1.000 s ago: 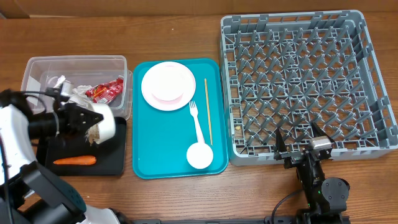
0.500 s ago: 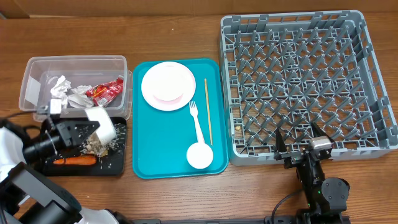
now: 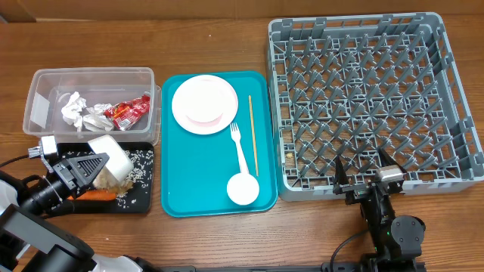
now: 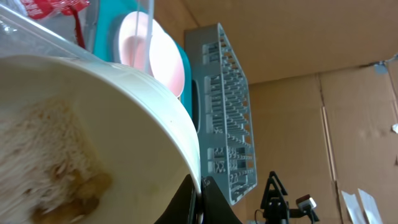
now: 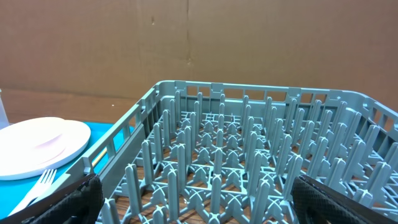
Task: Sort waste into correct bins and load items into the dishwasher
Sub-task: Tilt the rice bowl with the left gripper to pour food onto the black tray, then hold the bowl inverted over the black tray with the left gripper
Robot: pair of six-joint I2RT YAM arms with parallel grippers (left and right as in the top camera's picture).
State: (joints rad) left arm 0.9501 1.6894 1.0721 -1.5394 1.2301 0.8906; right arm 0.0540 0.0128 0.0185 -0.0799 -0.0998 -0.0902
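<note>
rice scraps (image 3: pixel 138 162) now lie scattered on the black tray (image 3: pixel 128 205), where a second ago none showed beside the carrot (image 3: pixel 94 195). the left claw (image 3: pixel 89 165), clamped on the rim of a white bowl (image 3: pixel 106 155), has swung it down from beside the clear tub (image 3: pixel 45 79) and holds it tipped over the tray's left part. seen from the wrist, a beige clump clings inside the bowl, so the emptying looks unfinished and the bowl is not ready for the grey rack (image 3: pixel 355 19). the right claw (image 3: pixel 361 170), jaws spread wide and holding nothing, sits unmoved at the rack's near edge. farther back, the tub holds crumpled napkins (image 3: pixel 76 109) and a red wrapper (image 3: pixel 127 110). on the teal tray (image 3: pixel 189 174) the cup (image 3: pixel 243 189), fork (image 3: pixel 240 147), chopstick (image 3: pixel 253 136) and pink plate (image 3: pixel 204 103) wait, and the rack holds no dish.
</note>
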